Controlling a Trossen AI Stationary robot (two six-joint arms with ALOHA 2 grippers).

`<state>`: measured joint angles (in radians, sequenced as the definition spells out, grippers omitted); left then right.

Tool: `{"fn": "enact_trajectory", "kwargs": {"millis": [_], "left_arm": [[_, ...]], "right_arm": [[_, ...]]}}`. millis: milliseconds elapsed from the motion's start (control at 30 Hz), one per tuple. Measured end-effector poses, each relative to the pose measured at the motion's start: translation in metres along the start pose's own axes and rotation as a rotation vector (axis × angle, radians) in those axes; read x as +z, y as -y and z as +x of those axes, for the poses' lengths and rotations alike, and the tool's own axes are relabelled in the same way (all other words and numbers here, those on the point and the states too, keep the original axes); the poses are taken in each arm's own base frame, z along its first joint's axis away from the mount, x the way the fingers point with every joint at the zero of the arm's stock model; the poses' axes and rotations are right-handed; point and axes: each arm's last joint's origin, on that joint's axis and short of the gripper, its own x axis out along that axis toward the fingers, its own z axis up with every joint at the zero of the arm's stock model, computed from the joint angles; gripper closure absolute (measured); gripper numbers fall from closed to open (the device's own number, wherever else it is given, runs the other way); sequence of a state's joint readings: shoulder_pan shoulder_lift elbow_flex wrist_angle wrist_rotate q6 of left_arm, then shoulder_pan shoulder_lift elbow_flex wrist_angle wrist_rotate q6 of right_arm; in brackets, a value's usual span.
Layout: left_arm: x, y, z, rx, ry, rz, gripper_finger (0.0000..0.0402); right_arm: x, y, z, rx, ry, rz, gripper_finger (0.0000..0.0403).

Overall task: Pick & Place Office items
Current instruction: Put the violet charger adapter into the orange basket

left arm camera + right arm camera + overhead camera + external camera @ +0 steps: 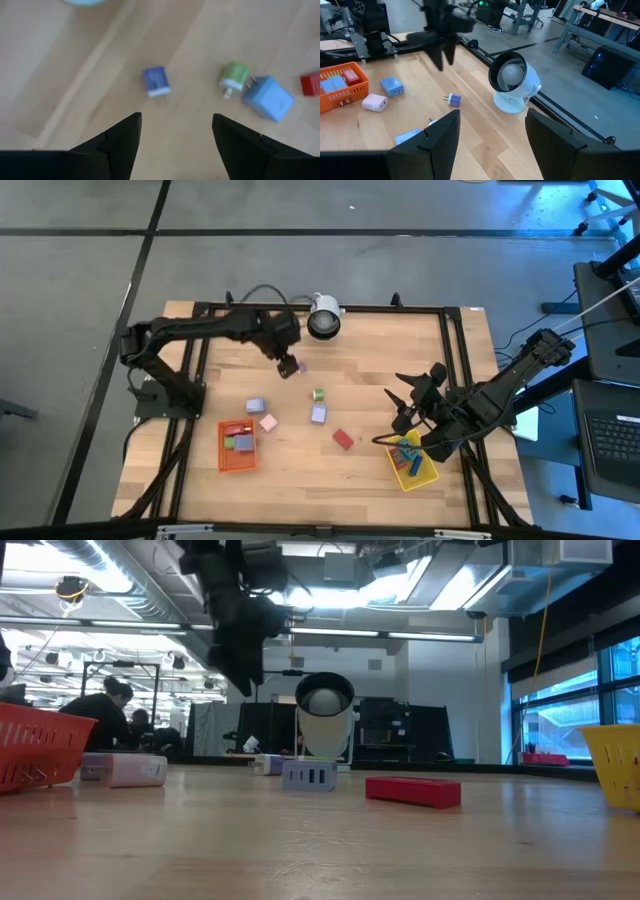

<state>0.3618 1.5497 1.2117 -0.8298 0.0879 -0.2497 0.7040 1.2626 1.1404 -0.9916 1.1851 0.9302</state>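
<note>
One target: you have the small blue charger (156, 82) lying loose on the table (370, 380), directly ahead of the left gripper (176, 131).
Jaws: spread, empty, above it.
Axis: its prongs point toward the gripper.
Nearer arm: left; right gripper (492, 127), spread, waits by the yellow tray (425, 474).

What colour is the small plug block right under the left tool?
Dark blue with a white end; the small plug block shows best in the left wrist view.

Small blue plug (156, 81): on bare wood at the table's far centre, prongs out. Green plug (319, 394) and lilac block (318, 414): mid-table, just apart. Red block (343, 439): flat, nearer the front. Blue block (255, 407) and pink block (268, 422): side by side, left of centre.
</note>
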Motion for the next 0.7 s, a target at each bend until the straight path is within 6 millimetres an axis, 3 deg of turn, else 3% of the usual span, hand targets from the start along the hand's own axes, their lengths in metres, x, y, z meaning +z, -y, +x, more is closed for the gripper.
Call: {"fn": "enact_trajectory", "kwargs": {"millis": [300, 567, 700], "left_arm": [[0.013, -0.032, -0.007, -0.054, 0.043, -0.01, 0.0162], [0.011, -0.035, 0.001, -0.043, 0.04, 0.004, 0.015], [0.011, -0.032, 0.017, -0.027, -0.007, 0.009, 0.0142]], "right_arm": [[0.0, 0.0, 0.0, 0.0, 0.0, -0.002, 0.0179], [0.0, 0.0, 0.0, -0.001, 0.005, 0.006, 0.0179], [0.001, 0.0, 0.0, -0.013, 0.02, 0.006, 0.0179]]}}
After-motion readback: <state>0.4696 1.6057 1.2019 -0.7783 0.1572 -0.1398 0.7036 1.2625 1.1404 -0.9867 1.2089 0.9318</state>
